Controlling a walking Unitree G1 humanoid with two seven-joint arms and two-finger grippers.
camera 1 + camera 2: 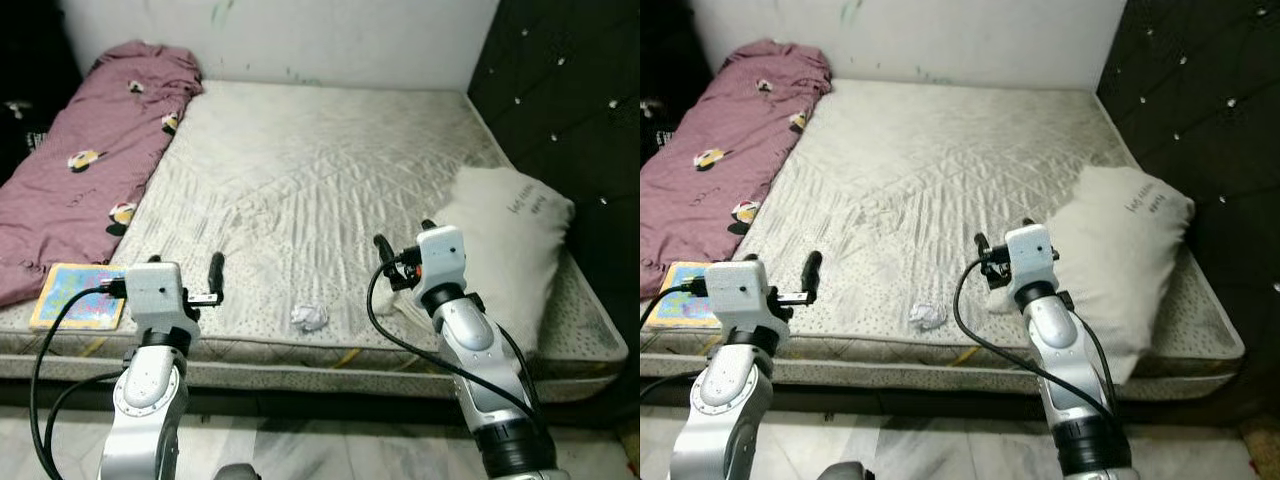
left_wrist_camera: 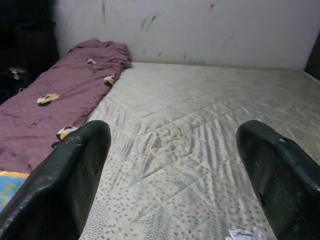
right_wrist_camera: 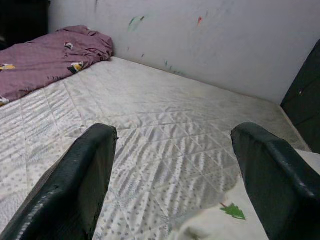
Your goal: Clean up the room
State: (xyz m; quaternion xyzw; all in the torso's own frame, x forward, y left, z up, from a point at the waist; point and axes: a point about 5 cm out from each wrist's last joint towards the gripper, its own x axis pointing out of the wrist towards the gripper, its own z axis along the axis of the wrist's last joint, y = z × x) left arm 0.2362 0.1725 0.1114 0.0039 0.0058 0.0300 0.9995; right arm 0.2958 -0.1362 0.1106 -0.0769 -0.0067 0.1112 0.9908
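Cleanup barely begun: crumpled paper ball [image 1: 309, 317] lying loose near front edge of mattress [image 1: 330, 150], colourful book [image 1: 78, 296] beside maroon blanket [image 1: 90, 160], pillow [image 1: 505, 250] askew, left gripper [image 1: 200, 285] and right gripper [image 1: 400, 250] hovering with jaws open, empty.

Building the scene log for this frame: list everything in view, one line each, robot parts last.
mattress: 1, off-white quilted, fills the middle of the scene, against the wall
blanket: 1, mauve with small printed figures, along the mattress's left side
pillow: 1, off-white with dark lettering, on the mattress's right side, by the dark padded wall
crumpled paper: 1, white, near the mattress's front edge, between the two grippers
book: 1, blue and yellow cover, flat at the front left corner
wall: 1, white with small paint marks, behind the mattress
left gripper: 1, black fingers, open, over the front left of the mattress
right gripper: 1, black fingers, open, beside the pillow
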